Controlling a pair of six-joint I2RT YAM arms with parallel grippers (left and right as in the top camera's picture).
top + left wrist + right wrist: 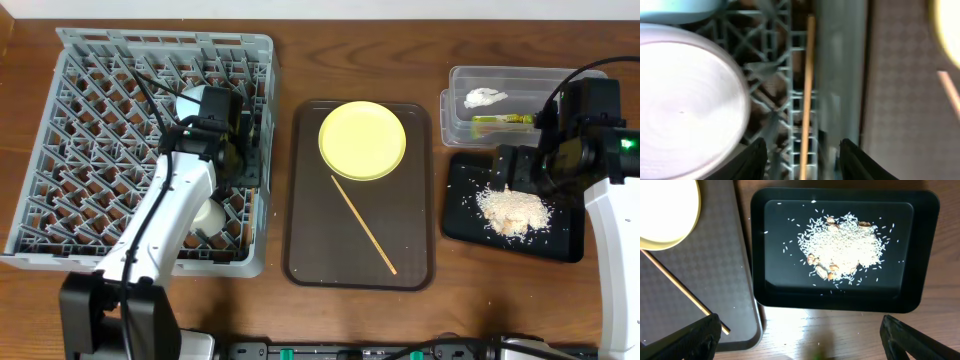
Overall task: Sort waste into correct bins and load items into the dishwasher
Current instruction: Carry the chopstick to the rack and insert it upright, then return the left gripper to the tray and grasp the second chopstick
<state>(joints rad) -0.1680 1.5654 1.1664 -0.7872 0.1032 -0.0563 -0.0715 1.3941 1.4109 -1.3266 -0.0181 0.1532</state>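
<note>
On the table, from largest to smallest:
Dish rack [70, 150]: grey, pegged, at far left; my left arm lies across it;
Brown serving tray [310, 240]: centre, just beside the rack;
Black tray [555, 245]: at right; holds the rice crumbs [512, 208] in a heap, with strays around it;
Clear tub [530, 85]: behind the black tray; holds the white tissue [485, 98] and the wrapper [500, 120];
Yellow plate [362, 140]: on the serving tray's far half;
White bowl [685, 100]: in the rack, next to the light-blue bowl [680, 5];
My left gripper [802, 145]: fingers well apart, gripping nothing; one chopstick [807, 90] lies on the rack between them, touching neither;
My right gripper [800, 320]: spread wide, empty, over the black tray;
Second chopstick [363, 225]: loose, diagonal on the serving tray, near the plate
</note>
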